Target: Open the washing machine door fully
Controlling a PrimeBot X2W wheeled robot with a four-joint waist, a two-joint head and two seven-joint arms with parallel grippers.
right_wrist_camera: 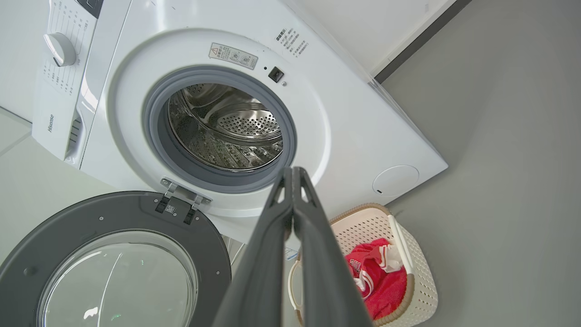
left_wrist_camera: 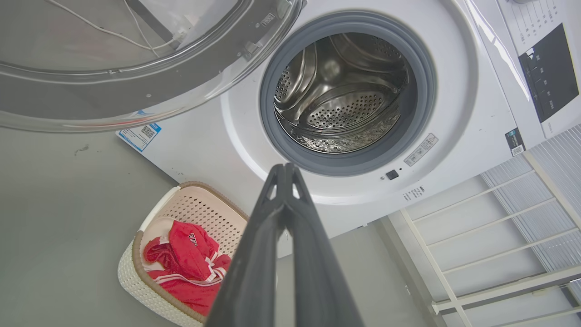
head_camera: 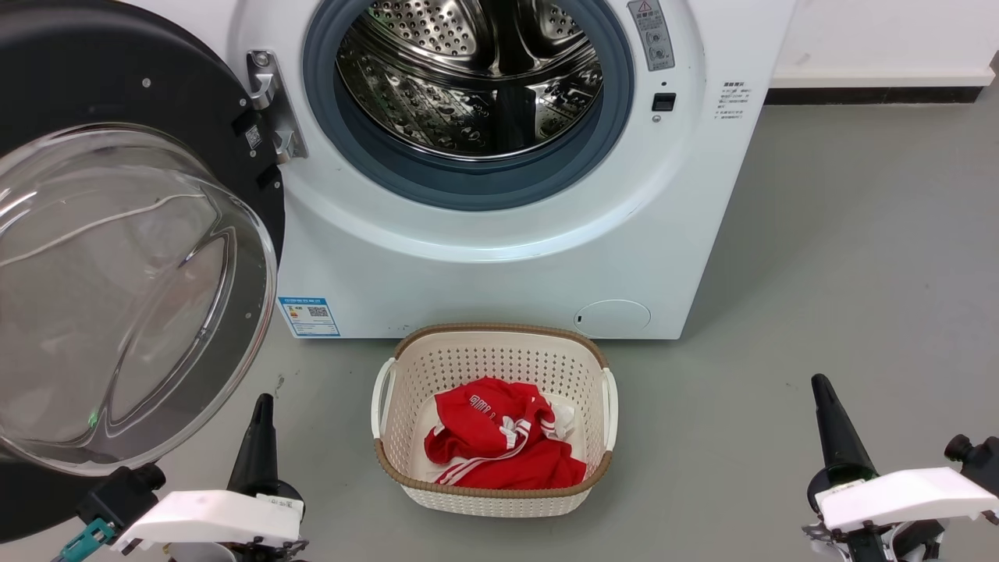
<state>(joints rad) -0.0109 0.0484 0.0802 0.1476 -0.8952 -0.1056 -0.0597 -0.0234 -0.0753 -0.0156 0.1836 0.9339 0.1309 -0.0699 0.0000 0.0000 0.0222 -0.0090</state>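
The white washing machine (head_camera: 499, 257) stands ahead with its steel drum (head_camera: 472, 74) exposed. Its door (head_camera: 133, 234), a black disc with a clear bulging glass bowl, is swung wide out to the left on its hinge (head_camera: 269, 105); it also shows in the right wrist view (right_wrist_camera: 113, 259) and the left wrist view (left_wrist_camera: 136, 68). My left gripper (head_camera: 261, 406) sits low at the left, just below the door's glass, shut and holding nothing (left_wrist_camera: 285, 170). My right gripper (head_camera: 821, 386) rests at the lower right, far from the door, shut and empty (right_wrist_camera: 292, 172).
A cream perforated basket (head_camera: 493, 355) holding red clothing (head_camera: 499, 445) stands on the grey floor right before the machine, between my two grippers. A white wall with a dark skirting (head_camera: 874, 94) runs behind at the right. Bare grey floor (head_camera: 843, 257) lies to the machine's right.
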